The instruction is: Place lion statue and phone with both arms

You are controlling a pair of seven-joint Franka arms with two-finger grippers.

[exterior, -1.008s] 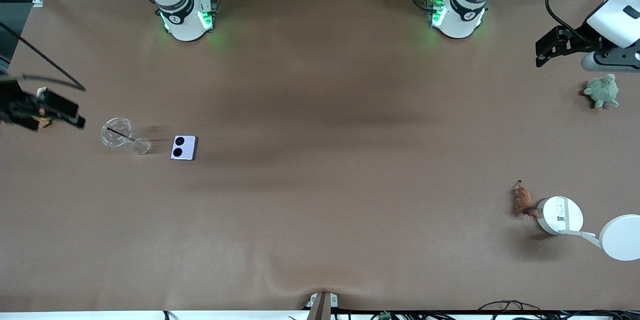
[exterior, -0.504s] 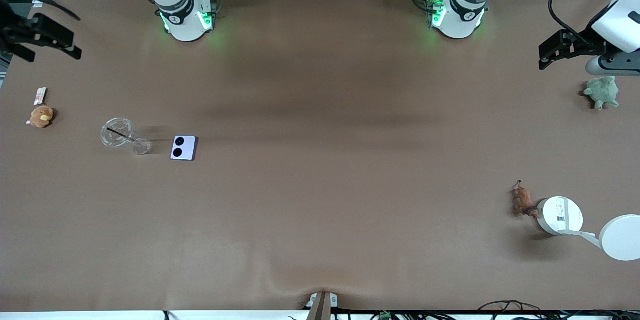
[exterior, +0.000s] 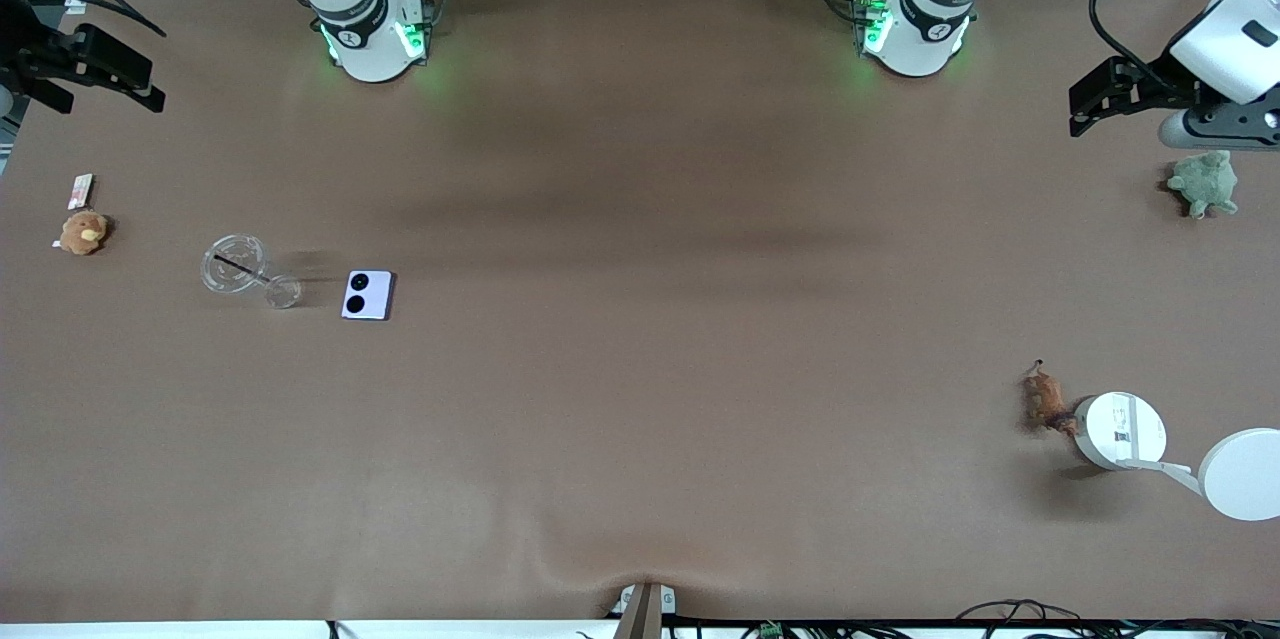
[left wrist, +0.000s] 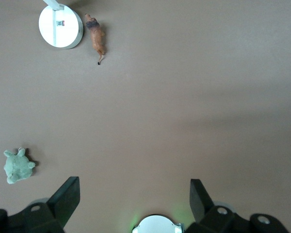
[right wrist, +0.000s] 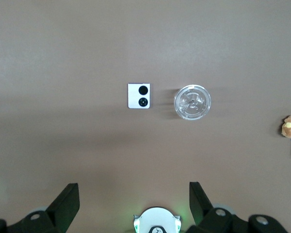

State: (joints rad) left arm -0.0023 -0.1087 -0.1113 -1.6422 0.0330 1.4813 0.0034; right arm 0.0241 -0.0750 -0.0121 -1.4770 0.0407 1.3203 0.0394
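Left gripper (left wrist: pixel 131 194): fingers (left wrist: pixel 68 194) spread wide, holding nothing; up in the air over the surface (exterior: pixel 640 369) at the left arm's end, just above the green plush (exterior: pixel 1204 183) in front view (exterior: pixel 1090 104).
Right gripper (right wrist: pixel 131 194): fingers (right wrist: pixel 68 196) wide apart, nothing held; in the air at the right arm's end, over the table edge near the bases' side (exterior: pixel 90 79).

Task items:
- Phone (exterior: pixel 367 294), lavender, folded, two black camera circles up; flat on surface toward right arm's end, just beside clear glass cup (exterior: pixel 245 271) standing upright, not touching. Also in right wrist view (right wrist: pixel 138 95).
- Lion statue (exterior: pixel 1045 399), reddish-brown; on surface toward left arm's end, nearer front camera than green plush, touching or just beside the white round lamp base (exterior: pixel 1120 430). Also in left wrist view (left wrist: pixel 96 38).

Other: tan plush toy (exterior: pixel 82 231) w/ small tag (exterior: pixel 80 189) close by, at right arm's end.

View differences: left wrist view shows lion's thin dark-tipped tail clearly; front view shows a second white disc (exterior: pixel 1240 473) joined to lamp base by an arm, cut off in wrist view. Right wrist view looks straight down the cup (right wrist: pixel 192 102), so it reads as a circle.

Vs. 0.5 s ago: left gripper unmoved; right gripper shifted toward the bases' side and slightly up. Objects unmoved.
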